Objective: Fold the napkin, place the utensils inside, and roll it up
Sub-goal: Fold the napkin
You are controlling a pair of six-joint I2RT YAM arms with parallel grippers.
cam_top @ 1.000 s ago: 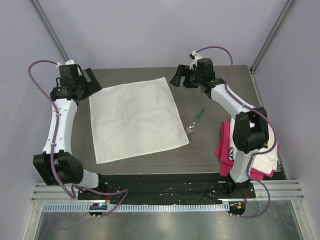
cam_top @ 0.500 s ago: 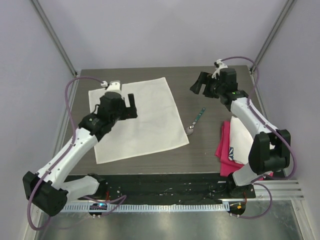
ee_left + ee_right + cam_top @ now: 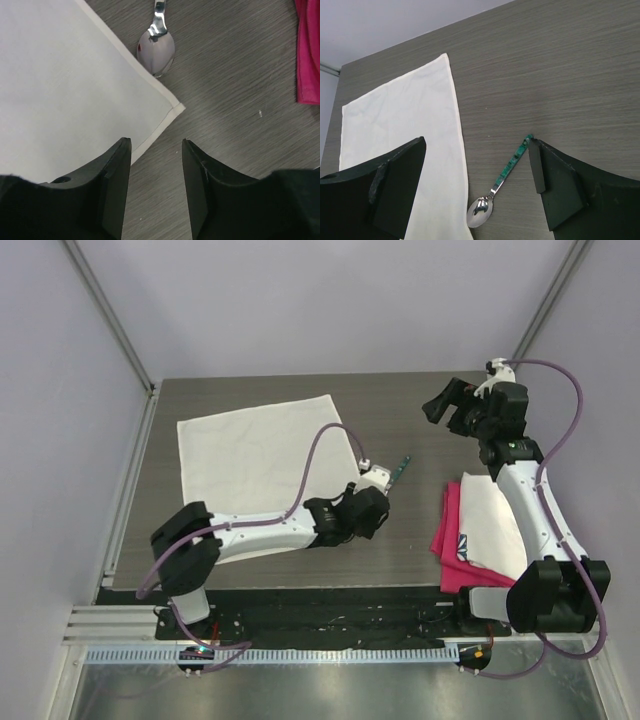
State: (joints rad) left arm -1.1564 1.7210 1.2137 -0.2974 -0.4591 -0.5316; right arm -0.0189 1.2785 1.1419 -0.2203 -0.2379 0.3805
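Cream-white cloth fills the upper left of the overhead view: the napkin (image 3: 255,455) lies flat and unfolded on the dark wood-grain table (image 3: 420,555), one corner pointing toward the middle of the frame. The left gripper (image 3: 156,144) hangs right over that corner, jaws parted, nothing between them. In the left wrist view the corner sits just above the gap between the two black fingers (image 3: 112,190), though whether they touch the cloth I can't tell from here.

Now the spoon (image 3: 156,49): its shiny bowl is at top centre of the left wrist view, just beside the napkin's hem. Its teal handle runs up and to the right in the overhead frame, away from the cloth.

At the upper right of the overhead view, the right gripper (image 3: 442,405) is held up off the table, jaws spread wide and empty, well apart from the spoon. At the right edge lies a pink cloth (image 3: 443,532) with a folded white cloth (image 3: 492,525) on top.
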